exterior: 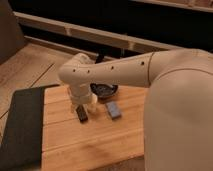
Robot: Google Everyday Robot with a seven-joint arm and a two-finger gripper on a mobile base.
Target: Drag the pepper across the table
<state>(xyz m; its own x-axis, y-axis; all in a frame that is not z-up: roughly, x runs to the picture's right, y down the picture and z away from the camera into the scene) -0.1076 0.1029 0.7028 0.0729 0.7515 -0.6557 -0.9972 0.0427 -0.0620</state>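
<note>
- The dark grey mat (22, 125) lies well off to the gripper's left, covering that end of the table (85, 147). It doesn't seem to matter for the task.
- The gripper (83, 106) hangs straight down from the wrist, well up over the wooden planks near the mat's edge. Honestly can't tell how wide it's open, but it doesn't have hold of anything.
- Below its lower end there's a small dark thing (81, 115) on the planks. It could be the pepper or part of the gripper, I can't say which. I don't see a pepper anywhere else, so my guess is it's at or under the gripper.
- A dark bowl (104, 90) sits just behind it and to the right.
- A grey-blue block (113, 109) sits just to its right, apart from it.
- Progress: looks like the gripper is still well above the table, so the approach isn't done yet. I'd guess the drag itself is all ahead.
</note>
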